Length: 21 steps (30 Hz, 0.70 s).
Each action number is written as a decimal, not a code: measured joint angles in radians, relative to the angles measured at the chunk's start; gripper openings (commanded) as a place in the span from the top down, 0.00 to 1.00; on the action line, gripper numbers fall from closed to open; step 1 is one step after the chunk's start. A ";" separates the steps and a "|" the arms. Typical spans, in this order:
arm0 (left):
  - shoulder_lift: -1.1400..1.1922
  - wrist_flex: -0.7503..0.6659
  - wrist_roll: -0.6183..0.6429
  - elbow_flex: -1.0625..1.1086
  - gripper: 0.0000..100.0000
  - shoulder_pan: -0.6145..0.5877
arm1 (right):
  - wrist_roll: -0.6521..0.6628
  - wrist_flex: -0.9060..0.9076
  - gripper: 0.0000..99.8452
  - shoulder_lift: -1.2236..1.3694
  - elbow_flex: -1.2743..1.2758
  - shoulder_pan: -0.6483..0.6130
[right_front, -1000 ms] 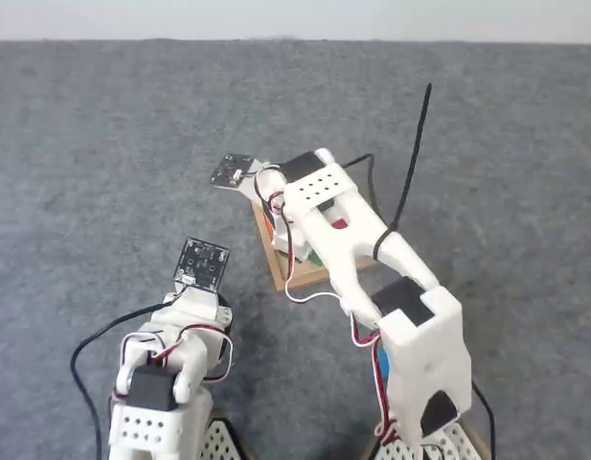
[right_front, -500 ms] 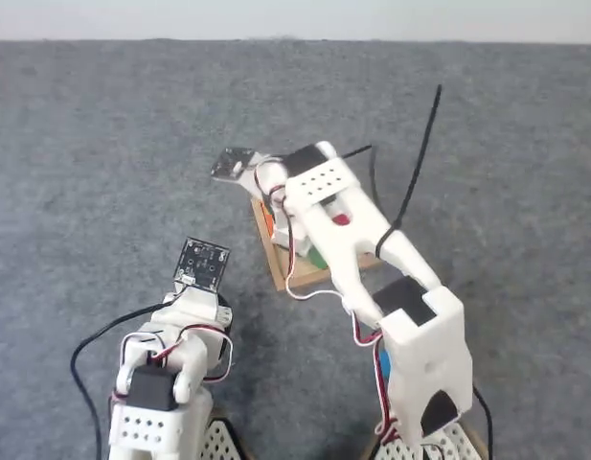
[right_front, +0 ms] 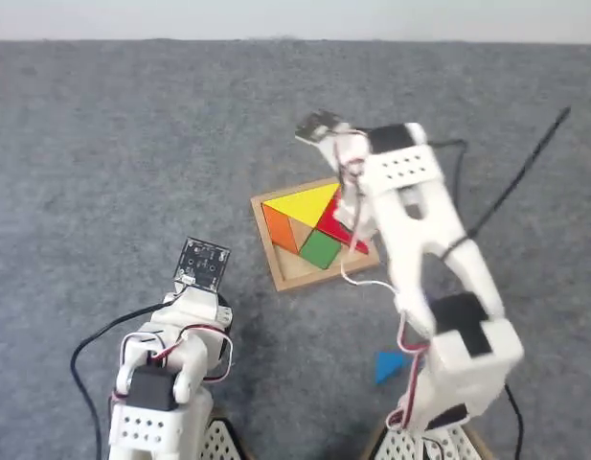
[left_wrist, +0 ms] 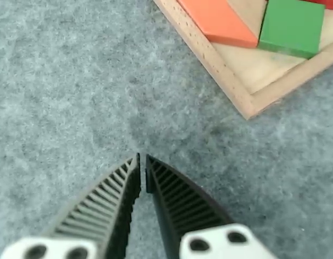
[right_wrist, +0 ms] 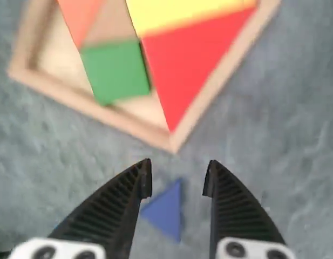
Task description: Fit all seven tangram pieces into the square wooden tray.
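The square wooden tray [right_front: 287,280] lies mid-table and holds a yellow triangle [right_front: 305,203], an orange piece [right_front: 278,230], a green square [right_front: 320,249] and a red triangle [right_front: 341,228]. A blue triangle [right_front: 389,364] lies loose on the carpet near the right arm's base. My right gripper [right_wrist: 177,181] hangs open above the tray's corner [right_wrist: 171,147], and the blue triangle [right_wrist: 166,211] shows between its fingers, lower down. My left gripper [left_wrist: 142,157] is shut and empty over bare carpet, short of the tray's corner [left_wrist: 247,105].
The right arm [right_front: 420,230] stretches from the front edge past the tray's right side. The left arm [right_front: 170,374] stays folded at the front left. Grey carpet covers the table, with free room at the back and left.
The right arm has swung to the right off the tray, uncovering the pieces inside and the blue triangle on the carpet. The left arm has not moved.
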 measured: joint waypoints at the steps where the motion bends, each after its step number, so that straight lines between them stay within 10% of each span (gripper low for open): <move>1: 0.000 0.000 0.000 0.000 0.98 0.000 | 0.011 -0.021 0.80 -0.040 0.054 0.018; 21: 0.000 0.000 0.000 0.000 0.98 0.002 | 0.069 -0.368 0.80 -0.379 0.838 0.097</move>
